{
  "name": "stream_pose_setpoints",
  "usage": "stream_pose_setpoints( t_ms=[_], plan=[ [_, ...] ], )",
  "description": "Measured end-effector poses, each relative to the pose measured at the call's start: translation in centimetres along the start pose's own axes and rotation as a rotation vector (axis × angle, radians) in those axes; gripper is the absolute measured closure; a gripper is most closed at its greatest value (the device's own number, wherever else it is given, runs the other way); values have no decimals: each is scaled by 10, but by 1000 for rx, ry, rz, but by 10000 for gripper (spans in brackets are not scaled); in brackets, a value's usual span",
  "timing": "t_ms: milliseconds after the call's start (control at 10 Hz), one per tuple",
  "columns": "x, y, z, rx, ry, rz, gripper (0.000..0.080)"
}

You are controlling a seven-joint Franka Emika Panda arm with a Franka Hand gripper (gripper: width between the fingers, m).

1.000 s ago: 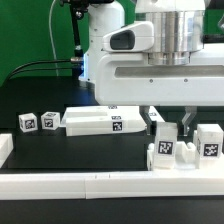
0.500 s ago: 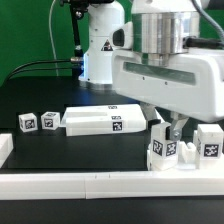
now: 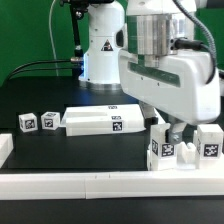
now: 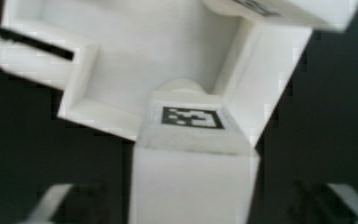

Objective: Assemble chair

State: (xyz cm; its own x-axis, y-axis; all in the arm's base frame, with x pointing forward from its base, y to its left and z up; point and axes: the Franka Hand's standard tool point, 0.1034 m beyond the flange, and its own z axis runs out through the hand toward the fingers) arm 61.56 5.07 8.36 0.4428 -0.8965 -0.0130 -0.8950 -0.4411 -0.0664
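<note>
Black tabletop (image 3: 60,95) fills the scene, with a green backdrop (image 3: 25,30) and the white robot arm (image 3: 100,50) behind. An upright white chair piece (image 3: 166,150), tagged on its front, stands near the front rail (image 3: 100,185) on the exterior view's right, directly under the gripper (image 3: 172,128). The claw's fingers (image 4: 51,203) sit apart on either side of the piece, not clamping it. Just beside it stands a tagged block (image 3: 210,143). A flat slab (image 3: 100,121) and two small cubes (image 3: 28,123) lie farther toward the exterior view's left.

The white robot arm (image 3: 165,75) now sits twisted, closer over the tagged white plastic block (image 3: 164,150) by the black table's (image 3: 60,100) front edge.
</note>
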Motion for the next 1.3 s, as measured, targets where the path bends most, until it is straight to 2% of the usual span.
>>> stream_pose_setpoints(
  t_ms=[100, 200, 300, 500, 700, 1000, 1200, 1300],
  plan=[
    [3, -2, -3, 1, 2, -197, 231],
    [4, -2, -4, 1, 6, -328, 167],
    [5, -2, -3, 0, 6, -365, 155],
    [6, -1, -3, -2, 8, -513, 151],
    [4, -1, -3, -29, 24, -785, 151],
    [2, 4, 0, -30, 28, -1066, 151],
    [3, 5, 1, -29, 29, -1062, 151],
    [3, 5, 1, -30, 29, -1063, 252]
  ],
)
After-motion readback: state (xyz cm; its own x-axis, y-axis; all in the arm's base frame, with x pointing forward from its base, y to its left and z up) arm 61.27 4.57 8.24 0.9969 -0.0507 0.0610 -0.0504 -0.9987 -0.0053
